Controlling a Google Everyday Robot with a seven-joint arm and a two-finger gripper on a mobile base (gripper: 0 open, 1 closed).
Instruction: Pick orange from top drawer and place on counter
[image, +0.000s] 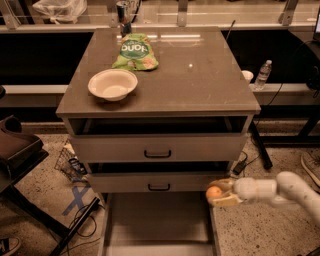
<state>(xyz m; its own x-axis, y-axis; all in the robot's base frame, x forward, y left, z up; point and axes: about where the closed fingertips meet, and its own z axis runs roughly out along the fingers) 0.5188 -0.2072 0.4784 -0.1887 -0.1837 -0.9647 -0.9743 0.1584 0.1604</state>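
Note:
The small orange (213, 192) sits between the fingers of my gripper (218, 194), which is shut on it. The gripper holds it in the air over the right wall of the pulled-out bottom drawer (155, 222), just in front of the lower drawer front's right end. The drawer's pale flat floor is bare. My white arm (280, 190) reaches in from the right. The grey-brown counter (190, 80) is above, well clear of the gripper.
A white bowl (113, 84) and a green chip bag (136, 51) lie on the counter's left and back. Two drawer fronts with black handles (157, 153) face me. A water bottle (263, 75) stands right of the cabinet, dark furniture (17, 150) and a wire basket (70, 162) to the left.

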